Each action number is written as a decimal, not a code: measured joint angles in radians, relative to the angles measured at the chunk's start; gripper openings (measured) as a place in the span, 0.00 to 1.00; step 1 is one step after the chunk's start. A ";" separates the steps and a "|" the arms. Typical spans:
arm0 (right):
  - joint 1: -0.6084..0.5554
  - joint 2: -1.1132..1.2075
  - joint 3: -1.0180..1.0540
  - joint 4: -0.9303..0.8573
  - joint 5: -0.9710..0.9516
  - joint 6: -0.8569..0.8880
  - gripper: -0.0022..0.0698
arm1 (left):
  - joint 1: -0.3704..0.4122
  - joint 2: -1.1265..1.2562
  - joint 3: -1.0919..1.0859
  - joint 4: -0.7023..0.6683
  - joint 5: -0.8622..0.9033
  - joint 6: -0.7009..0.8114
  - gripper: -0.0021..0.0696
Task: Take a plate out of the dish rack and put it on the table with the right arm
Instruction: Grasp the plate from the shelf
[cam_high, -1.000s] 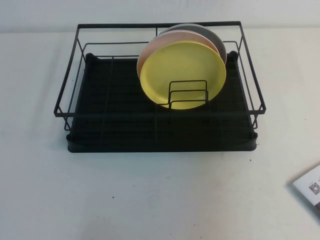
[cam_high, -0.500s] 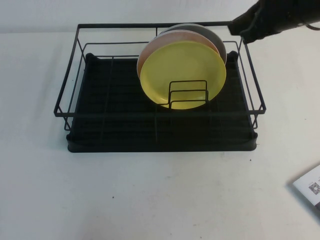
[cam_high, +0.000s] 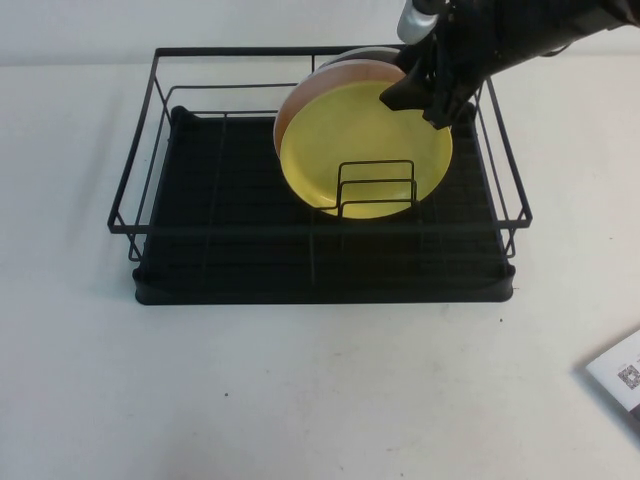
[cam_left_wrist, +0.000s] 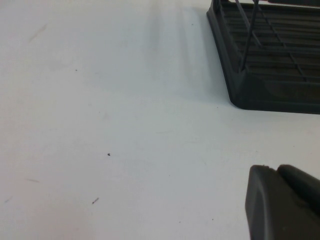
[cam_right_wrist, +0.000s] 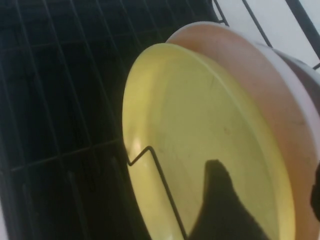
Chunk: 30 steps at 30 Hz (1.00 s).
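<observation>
Yellow round plastic plate (cam_high: 365, 148) upright in wire dividers of black wire-frame dish rack (cam_high: 320, 262), in front of pale pink plate (cam_high: 300, 95) | right gripper (cam_high: 432, 92) over yellow plate's upper right rim, fingers spread, one fingertip (cam_right_wrist: 220, 210) before its face, nothing grasped | left gripper (cam_left_wrist: 285, 202) low over white speckled table (cam_high: 300, 390), beside rack corner, clench state unclear

The round yellow plastic plate (cam_high: 365, 150) looks smooth with a slight sheen; the black wire-frame dish rack (cam_high: 320, 225) is thin painted metal over a matt ribbed plastic tray; the white speckled table (cam_high: 300, 390) is matt
</observation>
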 joint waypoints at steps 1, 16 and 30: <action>0.002 0.007 -0.003 0.000 -0.006 -0.007 0.51 | 0.000 0.000 0.000 0.000 0.000 0.000 0.02; 0.002 0.065 -0.006 -0.026 -0.096 -0.045 0.52 | 0.000 0.000 0.000 0.000 0.000 0.000 0.02; 0.002 -0.025 -0.054 -0.036 -0.058 -0.060 0.52 | 0.000 0.000 0.000 0.000 0.000 0.000 0.02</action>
